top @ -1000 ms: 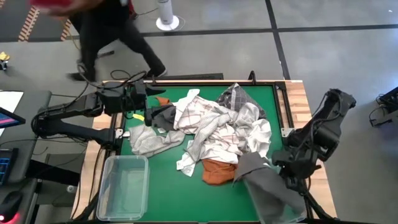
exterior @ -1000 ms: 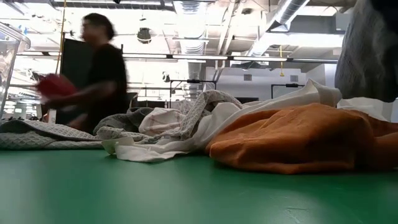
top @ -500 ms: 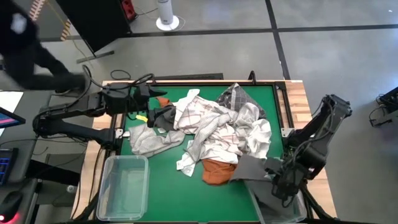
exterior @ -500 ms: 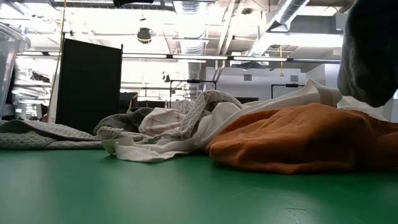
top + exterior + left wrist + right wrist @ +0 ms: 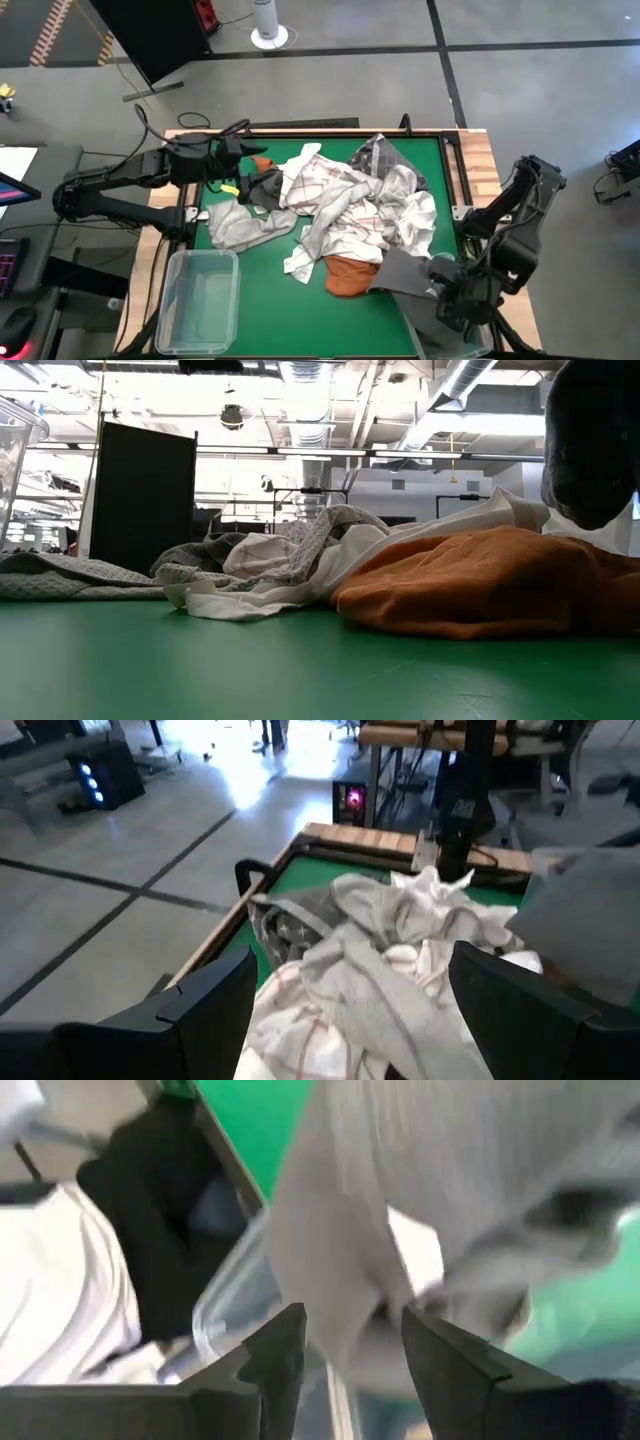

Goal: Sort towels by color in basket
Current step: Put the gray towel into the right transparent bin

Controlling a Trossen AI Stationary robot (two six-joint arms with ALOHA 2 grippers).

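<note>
A heap of towels lies mid-table: white-and-grey checked ones (image 5: 330,195), a white one (image 5: 410,220), a light grey one (image 5: 240,225) and a rust-orange one (image 5: 350,275) at its near side. A dark grey towel (image 5: 405,270) lies slumped over the table's near right corner. My right gripper (image 5: 452,298) hovers above that corner, fingers apart, with the towel's grey cloth (image 5: 340,1300) showing between them. My left gripper (image 5: 236,158) stands open at the far left of the heap, holding nothing. My right gripper's fingers (image 5: 275,1350) point steeply down on either side of a fold of the dark grey towel (image 5: 340,1300). Whether they still touch the cloth I cannot tell. The towel's other end hangs into a clear bin at the table's corner.
A clear plastic bin (image 5: 198,300) stands on the table's near left corner. Another clear bin's rim (image 5: 225,1305) shows under my right gripper. The table's raised black frame (image 5: 452,170) runs along its right edge. Bare green surface (image 5: 250,670) lies near the front.
My right gripper has gone toward the near edge and rolled at the wrist. The dark grey towel, hanging wide below it before, has sunk into a smaller heap over the near right corner. A person behind the far left edge has walked out of view.
</note>
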